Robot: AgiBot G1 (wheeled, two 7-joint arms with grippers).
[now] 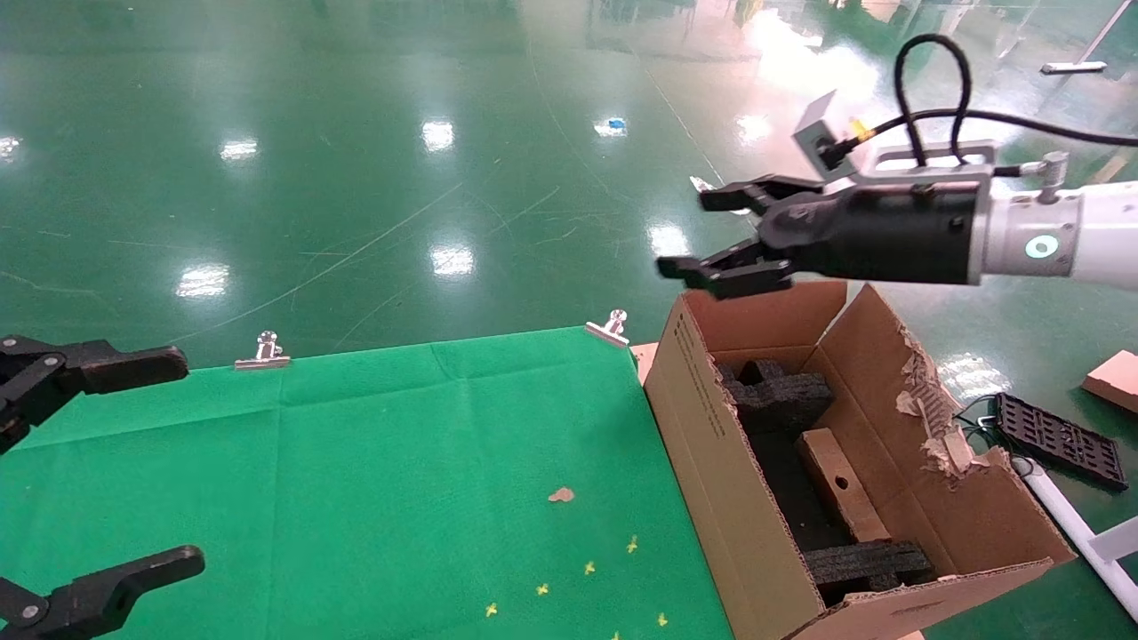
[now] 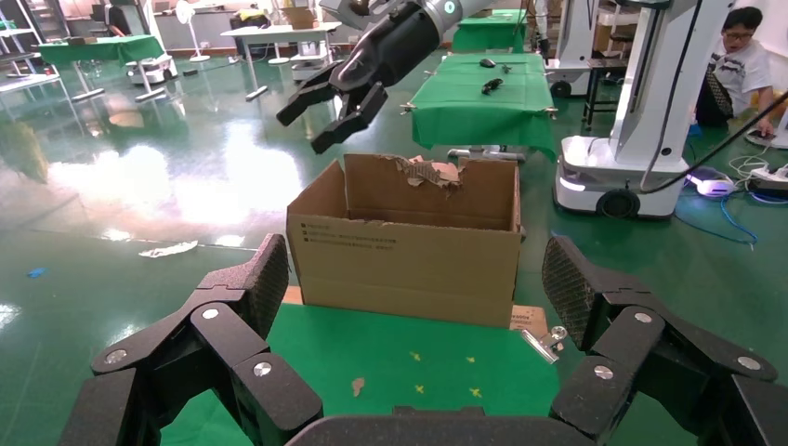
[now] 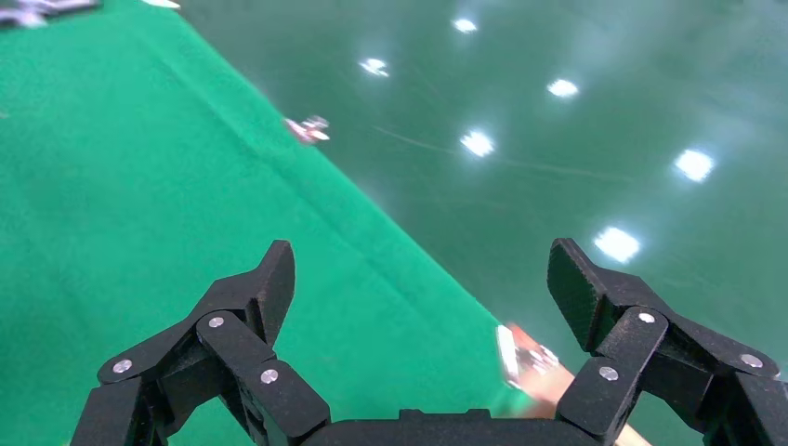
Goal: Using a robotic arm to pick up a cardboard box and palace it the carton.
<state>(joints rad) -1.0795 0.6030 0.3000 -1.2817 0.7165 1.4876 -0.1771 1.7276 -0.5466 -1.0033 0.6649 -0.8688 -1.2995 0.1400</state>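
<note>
Head view: the white-cased robotic arm's black right gripper point(image 1: 707, 236) hangs above the far corner of the large brown corrugated carton point(image 1: 711, 498), fingers spread and holding nothing. The small slim brown cardboard box point(image 1: 840, 484) with a round hole lies inside the carton between black foam blocks point(image 1: 778, 396). Small black print runs along the carton's side, too fine to read. The all-black left gripper point(image 1: 133, 462), cut off by the frame edge, hovers spread over the green-clothed bench point(image 1: 356, 462).

Left wrist view: the left gripper's fingers point(image 2: 246, 307) stand apart; the carton's printed lines are illegible, its inside hidden.

Right wrist view: the open fingers point(image 3: 251, 297) frame the bench edge and the green floor point(image 3: 576, 139).
</note>
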